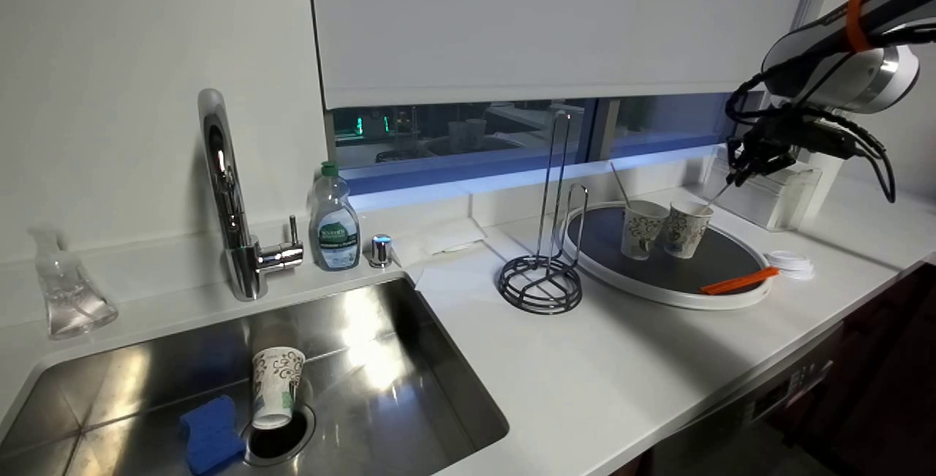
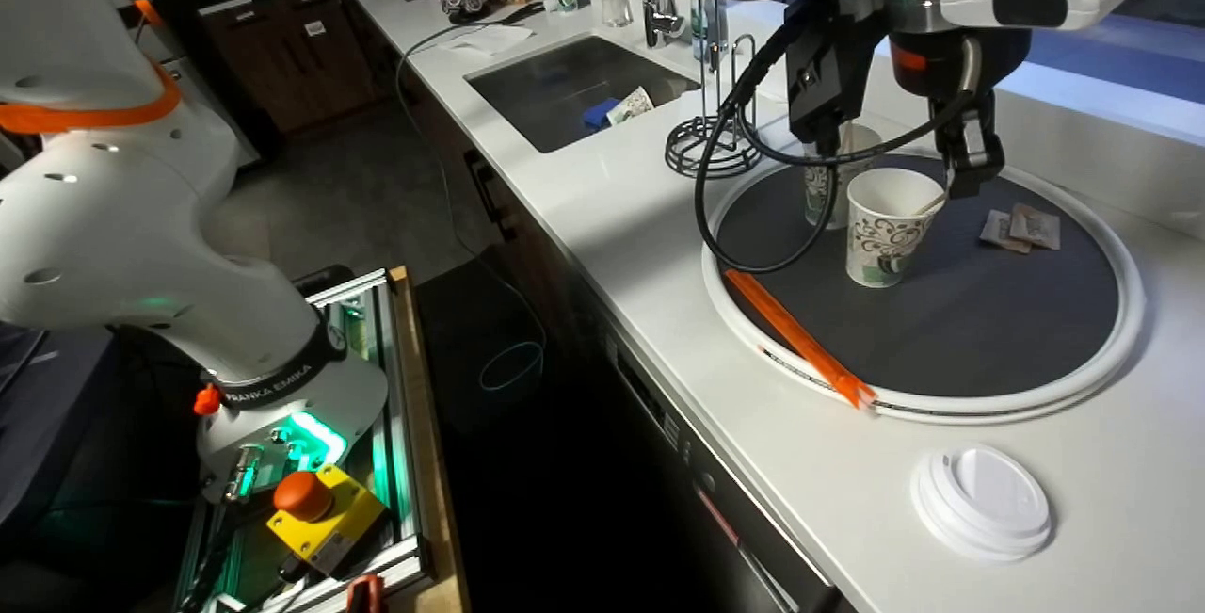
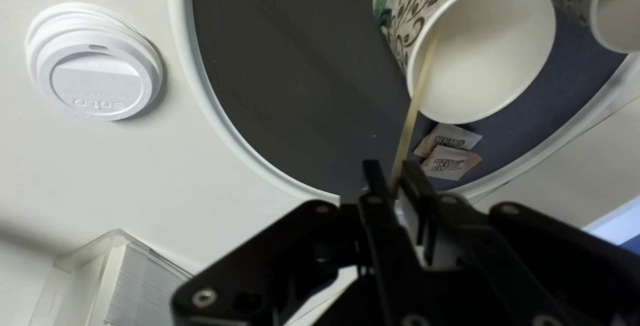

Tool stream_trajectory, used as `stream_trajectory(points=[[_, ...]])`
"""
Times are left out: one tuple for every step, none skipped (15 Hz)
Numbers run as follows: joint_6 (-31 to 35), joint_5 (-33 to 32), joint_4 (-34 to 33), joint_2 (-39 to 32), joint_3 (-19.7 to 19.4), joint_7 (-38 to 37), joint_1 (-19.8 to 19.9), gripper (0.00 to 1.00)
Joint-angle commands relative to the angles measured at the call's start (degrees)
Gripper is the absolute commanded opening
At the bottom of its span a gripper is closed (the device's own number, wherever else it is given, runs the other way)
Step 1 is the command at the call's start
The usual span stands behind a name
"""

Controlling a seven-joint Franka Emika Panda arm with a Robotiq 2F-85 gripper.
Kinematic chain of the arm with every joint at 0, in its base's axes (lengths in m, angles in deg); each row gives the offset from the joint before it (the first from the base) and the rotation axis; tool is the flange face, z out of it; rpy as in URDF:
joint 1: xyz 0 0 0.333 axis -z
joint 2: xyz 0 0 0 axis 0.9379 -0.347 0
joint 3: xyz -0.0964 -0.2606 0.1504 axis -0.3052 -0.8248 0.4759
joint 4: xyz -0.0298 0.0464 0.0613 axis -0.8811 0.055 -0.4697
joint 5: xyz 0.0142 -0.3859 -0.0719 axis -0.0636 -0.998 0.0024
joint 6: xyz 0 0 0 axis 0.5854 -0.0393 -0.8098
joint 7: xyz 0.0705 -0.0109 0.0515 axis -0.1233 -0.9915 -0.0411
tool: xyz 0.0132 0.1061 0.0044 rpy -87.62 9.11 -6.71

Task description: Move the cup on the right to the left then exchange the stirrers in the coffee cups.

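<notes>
Two patterned paper coffee cups stand upright on the round dark tray (image 1: 599,231): the left cup (image 1: 640,236) and the right cup (image 1: 686,233), close together in an exterior view. A stirrer (image 1: 621,185) leans out of the left cup. A thin pale stirrer (image 3: 418,90) leans out of the right cup (image 3: 485,50) in the wrist view. My gripper (image 3: 392,168) is above and beside the right cup, its fingers close together around that stirrer's upper end. A narrow gap shows between the fingertips; whether they press on the stirrer cannot be told. The left cup's stirrer is mostly hidden in the wrist view.
Sugar packets (image 2: 1021,229) and an orange strip (image 2: 800,340) lie on the tray. White lids (image 2: 984,502) sit beside it. A wire stand (image 1: 541,282) is close to the tray. A clear box (image 1: 779,194) stands behind. The sink holds another cup (image 1: 276,388) and a blue sponge (image 1: 212,432).
</notes>
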Motion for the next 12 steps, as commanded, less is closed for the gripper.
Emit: stream_trajectory(points=[[-0.72, 1.6, -1.52, -1.17, 0.86, 1.37, 1.15, 0.0], [-0.69, 1.69, -1.73, -1.2, 0.93, 1.41, 1.22, 0.02], [-0.91, 2.08, -1.93, -1.21, 1.1, 1.62, 1.39, 0.01], [-0.85, 2.21, -2.0, -1.21, 1.17, 1.6, 1.43, 0.01], [-0.67, 2.26, -1.87, -1.01, 1.22, 1.68, 1.45, 0.02], [-0.41, 2.31, -1.76, -0.82, 1.27, 1.75, 1.48, 0.02], [-0.35, 2.28, -1.8, -0.64, 1.26, 1.62, 1.46, 0.02], [0.15, 2.07, -1.84, -0.56, 1.14, 1.18, 1.34, 0.02], [0.28, 2.0, -1.9, -0.45, 1.13, 1.13, 1.3, 0.02], [0.45, 2.02, -1.8, -0.18, 1.15, 1.17, 1.27, 0.02], [0.54, 1.98, -1.6, 0.21, 1.19, 1.33, 1.23, 0.02], [0.43, 1.91, -1.53, 0.5, 1.21, 1.45, 1.19, 0.02]])
